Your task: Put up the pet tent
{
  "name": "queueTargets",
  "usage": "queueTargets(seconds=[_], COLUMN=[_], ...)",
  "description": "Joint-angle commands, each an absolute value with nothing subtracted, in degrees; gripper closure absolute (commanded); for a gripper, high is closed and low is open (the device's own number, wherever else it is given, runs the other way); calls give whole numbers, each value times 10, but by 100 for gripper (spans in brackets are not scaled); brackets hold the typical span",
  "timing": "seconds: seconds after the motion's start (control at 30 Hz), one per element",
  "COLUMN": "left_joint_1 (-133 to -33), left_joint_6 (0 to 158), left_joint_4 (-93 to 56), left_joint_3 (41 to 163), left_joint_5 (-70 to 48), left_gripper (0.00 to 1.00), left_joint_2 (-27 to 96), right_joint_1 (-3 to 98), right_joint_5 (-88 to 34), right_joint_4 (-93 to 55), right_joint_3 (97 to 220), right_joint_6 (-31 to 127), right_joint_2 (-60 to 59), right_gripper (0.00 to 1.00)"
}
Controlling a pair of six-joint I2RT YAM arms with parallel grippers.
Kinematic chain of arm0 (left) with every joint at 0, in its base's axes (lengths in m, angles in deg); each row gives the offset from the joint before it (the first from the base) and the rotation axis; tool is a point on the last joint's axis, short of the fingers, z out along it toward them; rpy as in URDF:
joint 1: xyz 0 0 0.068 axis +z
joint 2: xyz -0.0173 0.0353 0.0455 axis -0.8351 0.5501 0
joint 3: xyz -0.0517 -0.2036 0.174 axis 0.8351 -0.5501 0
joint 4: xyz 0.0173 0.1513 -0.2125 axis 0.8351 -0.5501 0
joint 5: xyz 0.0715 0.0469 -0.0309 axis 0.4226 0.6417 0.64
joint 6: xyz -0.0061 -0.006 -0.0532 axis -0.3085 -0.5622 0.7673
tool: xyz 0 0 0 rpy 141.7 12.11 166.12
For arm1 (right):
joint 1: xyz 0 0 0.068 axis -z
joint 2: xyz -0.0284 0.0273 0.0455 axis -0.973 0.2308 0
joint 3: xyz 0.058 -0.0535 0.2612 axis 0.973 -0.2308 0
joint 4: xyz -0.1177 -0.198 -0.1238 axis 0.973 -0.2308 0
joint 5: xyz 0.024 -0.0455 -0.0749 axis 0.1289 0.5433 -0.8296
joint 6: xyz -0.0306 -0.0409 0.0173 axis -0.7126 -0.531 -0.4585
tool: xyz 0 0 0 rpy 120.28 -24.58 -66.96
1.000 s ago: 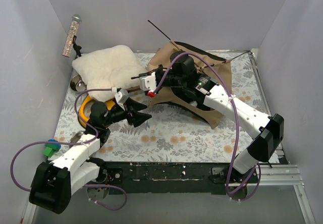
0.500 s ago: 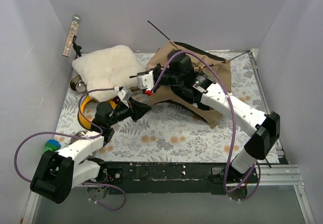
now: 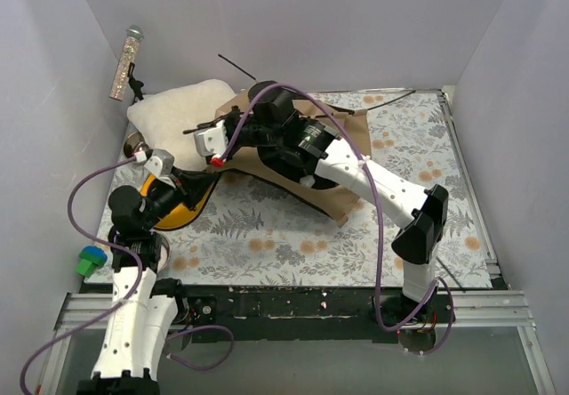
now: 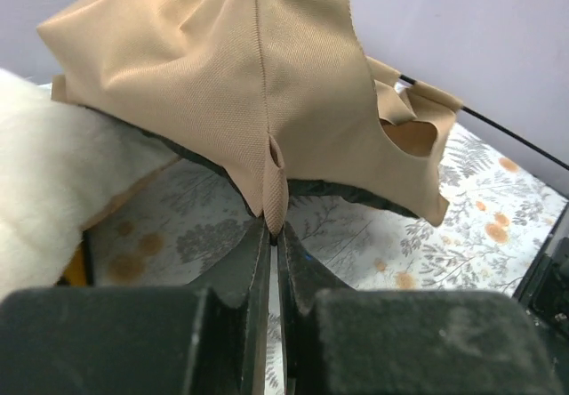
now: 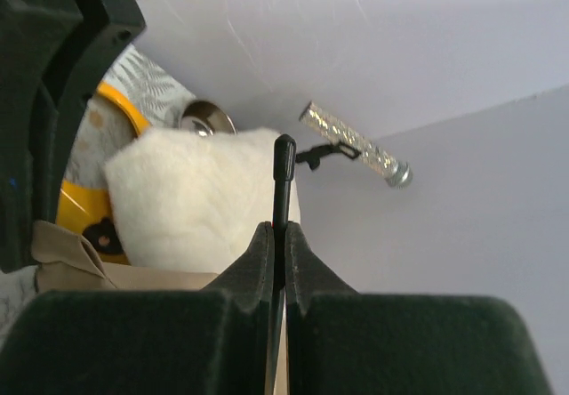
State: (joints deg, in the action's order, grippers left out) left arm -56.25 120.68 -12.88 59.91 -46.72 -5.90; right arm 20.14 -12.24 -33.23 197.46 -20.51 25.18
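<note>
Shifted left since a second ago, pet tent (image 3: 342, 137) slumps beside cushion (image 3: 178, 119) on worktop (image 3: 293, 235); left tool (image 4: 271, 235) pinches its limp seam fold (image 4: 271, 177), right tool (image 5: 277, 235) pinches thin pole tip (image 5: 284, 150); judged light, floppy, best gripped at seams.

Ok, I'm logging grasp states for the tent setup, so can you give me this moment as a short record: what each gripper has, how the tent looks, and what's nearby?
left gripper: shut on a low corner of the pet tent fabric
right gripper: shut on the tent's thin black pole, just below its capped end
tent state: limp and crumpled, not yet standing
nearby: cream cushion and yellow bowl stand, at the far left of the floral table
</note>
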Motion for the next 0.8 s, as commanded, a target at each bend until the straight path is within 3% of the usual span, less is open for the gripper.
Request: queueTargets(seconds=[0.0,0.23,0.53,0.77], left_joint_1=[-499,-492,-492,-492], left_joint_6=[1146,1131,1128,1089], left_joint_4=[-318,-388,-424,-449], left_joint_3=[638,696,709,726], left_joint_5=[-563,-549,-574,-587], left_gripper=[100,100,100,100], left_joint_2=[-113,-152,-172,-151], right_joint_1=[174,143,182,188], right_joint_5=[-132,-158,-187,-173], right_joint_4=[-342,-344,-411,-425], right_joint_3=[2040,2012,1844,1817], right_joint_6=[-196,-179,-321,-351], right_joint_2=[264,242,132,99], right_gripper=[99,99,99,99])
